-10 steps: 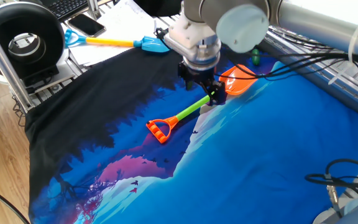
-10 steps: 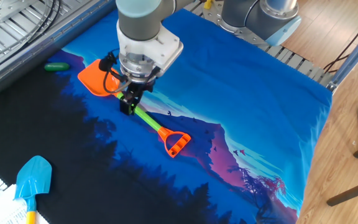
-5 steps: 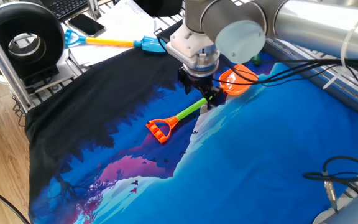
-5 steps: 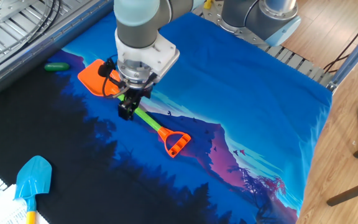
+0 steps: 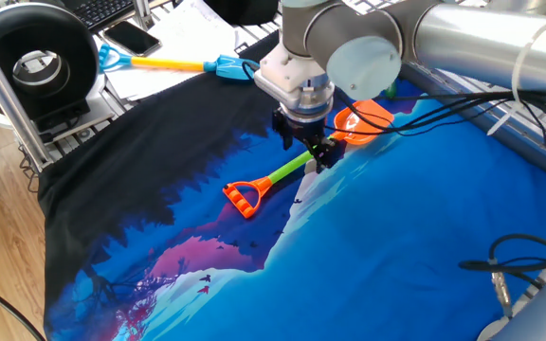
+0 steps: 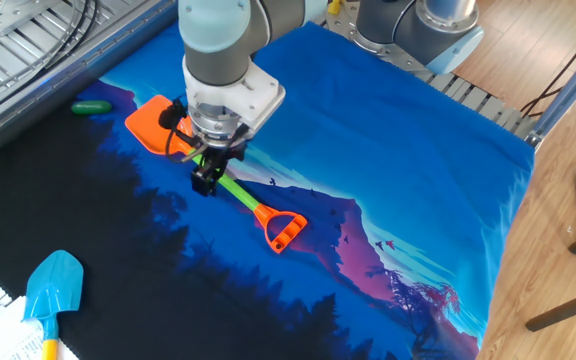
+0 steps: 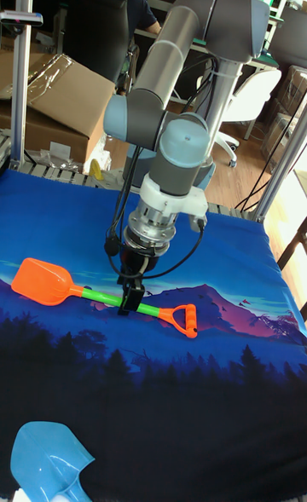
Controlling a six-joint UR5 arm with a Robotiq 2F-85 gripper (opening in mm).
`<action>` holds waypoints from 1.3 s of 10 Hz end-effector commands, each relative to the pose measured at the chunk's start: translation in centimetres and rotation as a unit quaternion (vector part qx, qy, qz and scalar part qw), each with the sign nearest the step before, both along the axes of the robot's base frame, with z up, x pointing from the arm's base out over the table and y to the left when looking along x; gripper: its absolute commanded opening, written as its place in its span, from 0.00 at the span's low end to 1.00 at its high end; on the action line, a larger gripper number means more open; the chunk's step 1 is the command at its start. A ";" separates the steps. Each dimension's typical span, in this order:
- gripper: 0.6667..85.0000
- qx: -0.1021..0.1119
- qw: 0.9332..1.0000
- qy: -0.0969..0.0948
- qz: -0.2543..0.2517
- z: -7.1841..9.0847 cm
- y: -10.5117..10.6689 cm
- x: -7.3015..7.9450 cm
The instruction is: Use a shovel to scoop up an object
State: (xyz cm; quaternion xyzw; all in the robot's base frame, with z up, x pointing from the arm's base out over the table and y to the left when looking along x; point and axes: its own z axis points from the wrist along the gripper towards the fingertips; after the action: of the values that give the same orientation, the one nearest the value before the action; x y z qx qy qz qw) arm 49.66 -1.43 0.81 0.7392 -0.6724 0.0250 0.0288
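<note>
The gripper (image 6: pixel 206 178) is open above the shovel's green shaft, blade behind the jaws, handle ahead on the cloth (image 6: pixel 388 160).

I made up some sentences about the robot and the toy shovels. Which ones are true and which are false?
1. The gripper is above the green shaft of the orange shovel. True.
2. The blue shovel is in the gripper. False: it lies alone on the cloth.
3. The green ball sits on the orange blade. False: it lies on the cloth beside it.
4. The orange shovel lies flat on the cloth. True.
</note>
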 end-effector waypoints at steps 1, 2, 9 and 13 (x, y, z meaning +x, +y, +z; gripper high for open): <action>0.87 0.019 1.000 -0.002 -0.014 -1.1 1.1 -0.6; 0.79 0.022 1.000 -0.005 -0.021 -1.3 1.7 -0.8; 0.36 0.018 0.999 0.002 -0.044 -0.7 2.3 -2.1; 0.27 0.035 0.997 0.010 -0.072 1.7 2.8 -3.4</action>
State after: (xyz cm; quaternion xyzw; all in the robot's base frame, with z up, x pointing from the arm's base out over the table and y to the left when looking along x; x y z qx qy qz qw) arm 46.93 0.63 1.18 0.7035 -0.7103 0.0101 0.0227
